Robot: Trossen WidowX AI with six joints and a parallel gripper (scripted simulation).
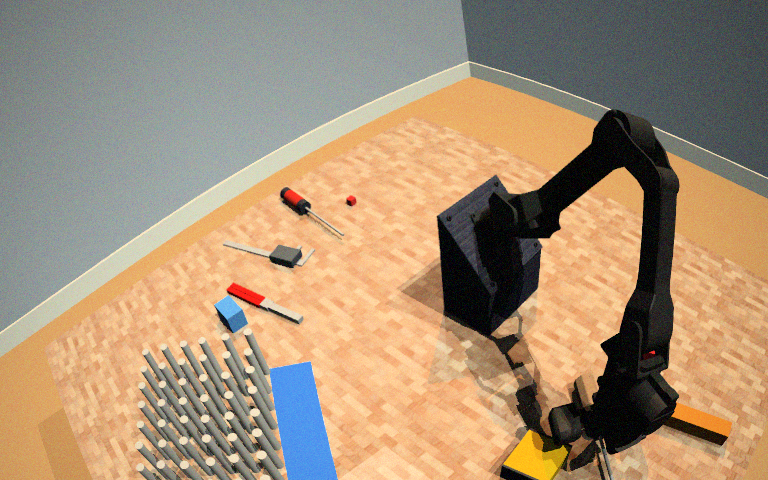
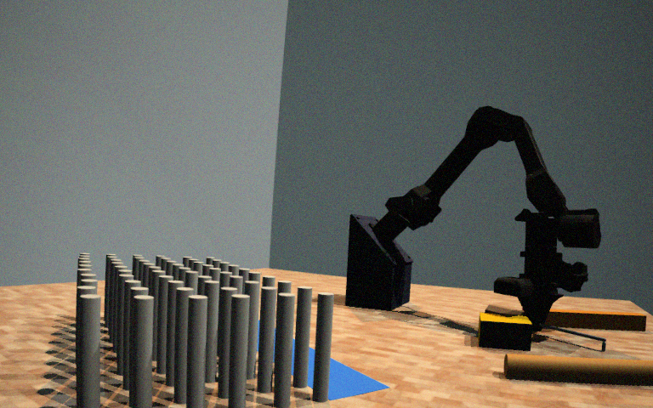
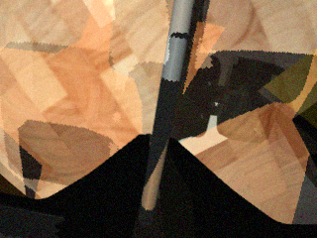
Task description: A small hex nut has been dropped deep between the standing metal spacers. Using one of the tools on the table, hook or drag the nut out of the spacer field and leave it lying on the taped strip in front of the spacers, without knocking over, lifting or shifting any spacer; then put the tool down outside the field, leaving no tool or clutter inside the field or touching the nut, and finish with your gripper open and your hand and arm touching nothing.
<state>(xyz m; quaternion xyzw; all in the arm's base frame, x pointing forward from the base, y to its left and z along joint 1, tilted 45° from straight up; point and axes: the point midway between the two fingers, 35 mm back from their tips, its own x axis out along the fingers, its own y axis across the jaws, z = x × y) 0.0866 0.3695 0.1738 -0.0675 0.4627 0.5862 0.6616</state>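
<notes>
The gripper [image 1: 598,444] [image 2: 538,328] [image 3: 159,141] is shut on a thin grey rod with a bent end, the hooked tool [image 1: 606,461] [image 2: 577,332] [image 3: 179,55]. The rod extends away from the fingers, low over the table, and its short end points down. The gripper is low beside the yellow block, far to the right of the spacer field. The grey metal spacers [image 1: 257,352] [image 2: 322,346] stand upright in rows. The blue taped strip [image 1: 303,418] [image 2: 351,380] lies along the field's right side. The hex nut cannot be made out; spacers may hide it.
Near the gripper are the yellow block [image 1: 535,455] [image 2: 505,331], an orange bar [image 1: 702,423] [image 2: 597,321] and a tan cylinder [image 2: 577,369]. Beyond the spacers lie a blue block [image 1: 231,314], a red-handled tool [image 1: 246,294], a caliper [image 1: 286,255], a screwdriver [image 1: 294,200] and a red cube [image 1: 351,200].
</notes>
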